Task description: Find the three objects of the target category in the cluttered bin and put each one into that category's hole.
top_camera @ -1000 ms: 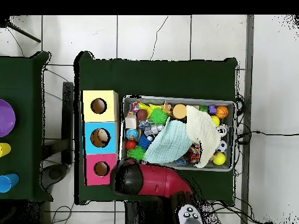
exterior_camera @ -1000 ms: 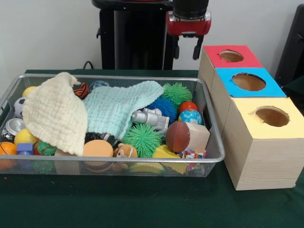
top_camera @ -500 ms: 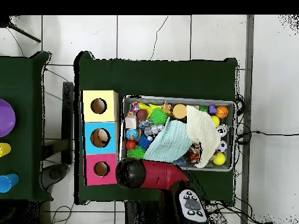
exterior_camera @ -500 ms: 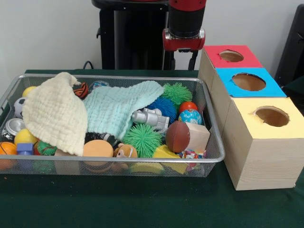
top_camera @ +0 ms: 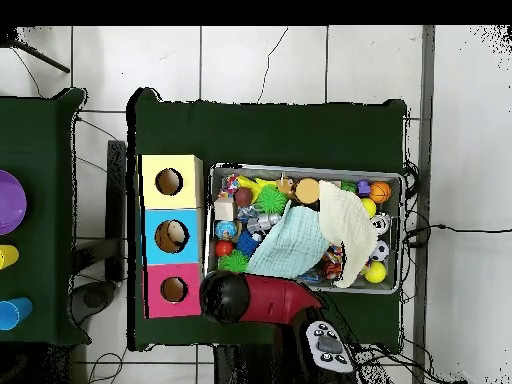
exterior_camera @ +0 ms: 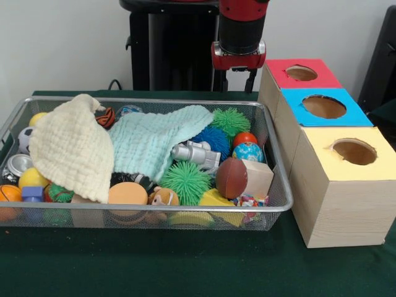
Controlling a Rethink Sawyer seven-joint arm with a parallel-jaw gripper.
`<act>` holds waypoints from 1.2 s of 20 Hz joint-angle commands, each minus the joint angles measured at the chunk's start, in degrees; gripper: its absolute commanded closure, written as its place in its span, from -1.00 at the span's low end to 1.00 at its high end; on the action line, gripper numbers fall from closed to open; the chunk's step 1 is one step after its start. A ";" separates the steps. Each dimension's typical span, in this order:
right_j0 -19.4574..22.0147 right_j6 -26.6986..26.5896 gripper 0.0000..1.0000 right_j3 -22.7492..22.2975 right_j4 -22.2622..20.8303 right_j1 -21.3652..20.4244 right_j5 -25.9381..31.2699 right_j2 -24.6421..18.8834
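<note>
Arm parked behind the bin's far rim, bin full, nothing lifted.

Front view: gripper [exterior_camera: 234, 79] hangs behind the wire bin [exterior_camera: 279, 204], beside the red-topped box [exterior_camera: 301, 73]; two dark fingers show below the red cuff, well apart, so it is open, and nothing shows in it. In the bin: cream cloth [exterior_camera: 69, 145] at left, mint cloth [exterior_camera: 153, 140] beside it, silver toy [exterior_camera: 195, 154] at the mint cloth's edge, green spiky ball [exterior_camera: 185, 180], brown football [exterior_camera: 231, 177] touching a wooden block [exterior_camera: 257, 177], blue spiky ball [exterior_camera: 212, 138]. Blue-topped box [exterior_camera: 323, 107] and yellow-topped box [exterior_camera: 351, 151] continue the row.

Overhead view: arm [top_camera: 262, 298] lies along the bin's [top_camera: 402, 176] robot-side edge, its black end next to the red-topped box [top_camera: 172, 290]. Something pale sits inside the hole of the blue-topped box [top_camera: 171, 236].
</note>
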State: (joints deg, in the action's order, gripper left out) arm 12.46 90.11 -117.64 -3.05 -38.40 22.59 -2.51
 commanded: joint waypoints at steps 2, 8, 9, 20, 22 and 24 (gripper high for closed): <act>0.37 4.45 -1.00 7.94 -1.41 2.26 -1.91 -3.91; -0.30 5.72 -1.00 9.18 -0.52 3.58 -2.11 -3.86; -0.36 5.70 -1.00 9.19 -0.67 3.61 -2.31 -3.80; 0.19 5.32 -1.00 6.71 -1.64 2.54 -3.32 -4.00; 0.31 5.22 -1.00 6.87 -1.65 2.80 -3.43 -4.09; 0.36 5.22 -1.00 7.16 -1.56 3.14 -3.53 -4.21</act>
State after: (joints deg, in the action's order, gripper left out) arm 12.24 90.11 -114.60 -3.06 -37.25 22.59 -2.52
